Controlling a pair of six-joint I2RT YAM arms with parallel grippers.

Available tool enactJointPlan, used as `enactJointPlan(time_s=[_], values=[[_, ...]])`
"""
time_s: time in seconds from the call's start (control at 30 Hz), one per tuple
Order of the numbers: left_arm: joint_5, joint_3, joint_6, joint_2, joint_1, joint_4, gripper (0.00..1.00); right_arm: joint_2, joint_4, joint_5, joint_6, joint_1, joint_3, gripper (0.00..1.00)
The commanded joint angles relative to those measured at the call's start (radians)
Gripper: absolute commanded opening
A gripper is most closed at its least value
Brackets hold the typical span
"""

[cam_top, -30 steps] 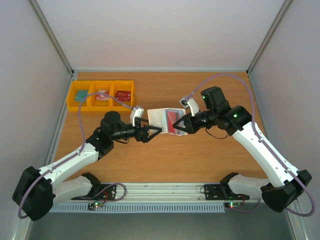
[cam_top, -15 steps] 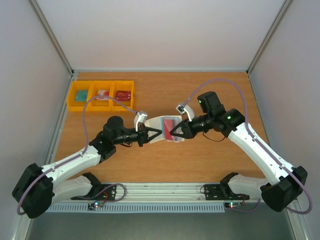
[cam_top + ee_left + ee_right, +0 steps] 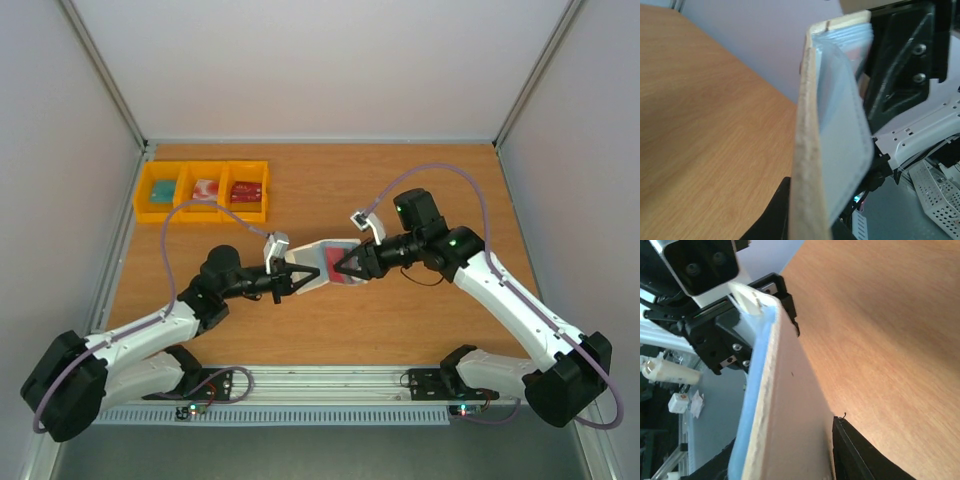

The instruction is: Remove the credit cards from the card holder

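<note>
- Top external view: the holder [image 3: 318, 262] hangs above the middle of the table [image 3: 400, 320], stretched between the two grippers.
- Its long axis runs left to right, the right end slightly farther from the arm bases. The opened inside faces up and away, with a red-marked card [image 3: 336, 262] showing in the right half.
- The left gripper [image 3: 298, 278] pinches the holder's left end, fingers narrow on the flap.
- The right gripper [image 3: 343, 266] is partly open at the right end, next to the card.
- Left wrist view: the holder stands edge-on, cream spine toward the lens and pale blue-grey pocket to its right, rising from between the fingers.
- Right wrist view: the cream outside fills the centre with a blue rim along its left edge. Whether the fingers also touch the card cannot be told from here.
- Compared with a second ago, the holder and both grippers sit nearer the arm bases. The left gripper, then already at the holder's left end with fingers spread, now grips it, and the holder looks pulled flatter.
- Yellow bins [image 3: 200, 213] sit at the far left, side by side.
</note>
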Motion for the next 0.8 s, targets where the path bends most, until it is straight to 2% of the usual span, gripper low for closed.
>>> enactJointPlan(time_s=[0.0,0.13,0.33,0.53,0.67,0.77], values=[[0.000,-0.004,0.022,-0.035,0.008,0.117,0.00,-0.011,0.040,-0.008,-0.001,-0.009,-0.008,0.38],[-0.023,-0.017,-0.091,-0.036,0.033,0.054,0.00,-0.040,-0.054,-0.108,-0.078,-0.011,0.011,0.50],[-0.040,-0.017,-0.163,-0.013,0.039,0.047,0.00,-0.049,-0.021,-0.102,-0.055,-0.013,-0.047,0.51],[-0.036,-0.016,-0.193,0.022,0.039,0.069,0.00,-0.038,0.057,-0.097,-0.003,-0.023,-0.050,0.36],[-0.029,-0.007,-0.174,0.033,0.048,0.066,0.00,-0.033,0.105,-0.134,0.021,-0.041,-0.064,0.33],[-0.007,-0.012,-0.191,0.041,0.055,0.072,0.00,-0.019,0.149,-0.127,0.053,-0.042,-0.084,0.21]])
